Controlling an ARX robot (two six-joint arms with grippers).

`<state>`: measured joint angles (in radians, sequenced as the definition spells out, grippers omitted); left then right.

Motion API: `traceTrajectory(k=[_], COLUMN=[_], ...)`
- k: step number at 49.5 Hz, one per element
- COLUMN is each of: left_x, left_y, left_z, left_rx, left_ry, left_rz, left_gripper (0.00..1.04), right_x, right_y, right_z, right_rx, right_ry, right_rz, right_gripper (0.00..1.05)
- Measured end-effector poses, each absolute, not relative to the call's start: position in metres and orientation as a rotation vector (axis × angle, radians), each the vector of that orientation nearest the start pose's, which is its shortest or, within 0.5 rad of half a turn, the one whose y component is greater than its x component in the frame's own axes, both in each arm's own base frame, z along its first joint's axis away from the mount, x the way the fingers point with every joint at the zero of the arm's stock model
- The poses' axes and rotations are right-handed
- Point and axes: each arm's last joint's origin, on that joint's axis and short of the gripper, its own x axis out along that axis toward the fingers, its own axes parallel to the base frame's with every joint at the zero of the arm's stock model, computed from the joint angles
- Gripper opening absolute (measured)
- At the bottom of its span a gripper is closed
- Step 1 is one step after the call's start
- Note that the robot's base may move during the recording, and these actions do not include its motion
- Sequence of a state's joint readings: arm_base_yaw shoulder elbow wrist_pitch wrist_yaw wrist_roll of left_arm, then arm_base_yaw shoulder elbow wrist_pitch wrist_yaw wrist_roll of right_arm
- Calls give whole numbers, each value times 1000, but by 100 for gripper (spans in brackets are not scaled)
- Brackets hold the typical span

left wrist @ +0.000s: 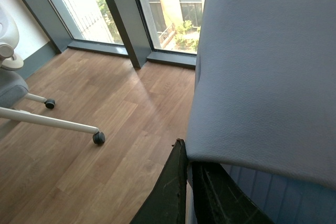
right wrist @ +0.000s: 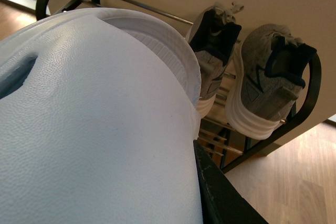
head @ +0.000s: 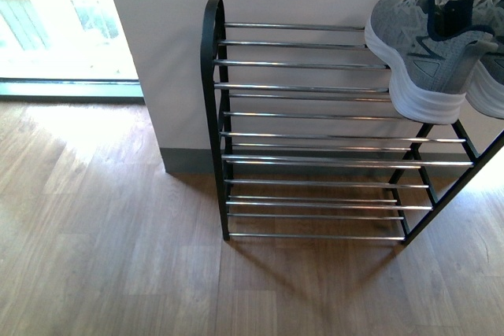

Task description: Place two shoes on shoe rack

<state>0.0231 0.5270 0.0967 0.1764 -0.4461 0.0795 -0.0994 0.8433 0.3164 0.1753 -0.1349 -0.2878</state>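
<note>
Rack (head: 315,116) first, since it is the biggest thing before me: black arched frame, chrome rods, standing on the wood floor (head: 102,257) against the wall, with the grey sneakers (head: 425,53) already side by side on the right end of its top tier and the rods to their left bare. My right gripper (right wrist: 202,174) holds one pale-blue slide (right wrist: 94,129) up near that top tier, a dark finger pressed against its edge; my left gripper (left wrist: 190,182) is pinched onto the other slide (left wrist: 262,77), well away, over floor by the windows. My worry is the rods: a soft slide set askew could sag or tip between them and drop through. Swinging in too close could also knock a sneaker off. My grip on an edge may let the rubber twist.
</note>
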Motion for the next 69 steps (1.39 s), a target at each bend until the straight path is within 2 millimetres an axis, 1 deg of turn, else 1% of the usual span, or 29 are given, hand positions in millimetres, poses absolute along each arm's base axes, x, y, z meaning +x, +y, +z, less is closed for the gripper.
traceTrajectory(k=[29,31,33,35,38,40,42,45,47,50,53,54,60,64,67,69], left_x=[130,130,130,130,130,130,130,130,130,130,130,130,130,130,130,130], left_y=[15,15,15,15,15,15,15,15,15,15,15,15,15,15,15,15], left_z=[165,165,165,165,165,165,165,165,165,165,165,165,165,165,165,165], left_rx=[131,131,131,131,131,131,131,131,131,131,131,131,131,131,131,131], left_ry=[269,269,269,269,269,269,269,269,269,269,269,269,269,269,269,269], left_rz=[456,456,456,456,456,456,456,456,456,456,456,456,456,456,456,456], left_gripper=[2,2,2,2,2,2,2,2,2,2,2,2,2,2,2,2], right_x=[177,177,179,183,196,207,222,234,247,269,287,296,330,344,357,362], right_y=[-14,-14,-15,-16,-24,-29,-35,-38,-41,-46,-49,-50,-48,-44,-37,-33], right_z=[196,195,198,200,208,213,220,226,232,241,246,248,247,245,242,241], right_rx=[-244,-218,-162,-108,-7,23,34,34,35,19,9,4,-19,-27,-39,-41], right_ry=[342,313,219,200,200,207,204,197,191,170,173,182,213,223,230,234], right_rz=[85,90,76,75,53,35,14,-4,-13,-41,-64,-73,-103,-106,-99,-91], right_gripper=[2,2,2,2,2,2,2,2,2,2,2,2,2,2,2,2])
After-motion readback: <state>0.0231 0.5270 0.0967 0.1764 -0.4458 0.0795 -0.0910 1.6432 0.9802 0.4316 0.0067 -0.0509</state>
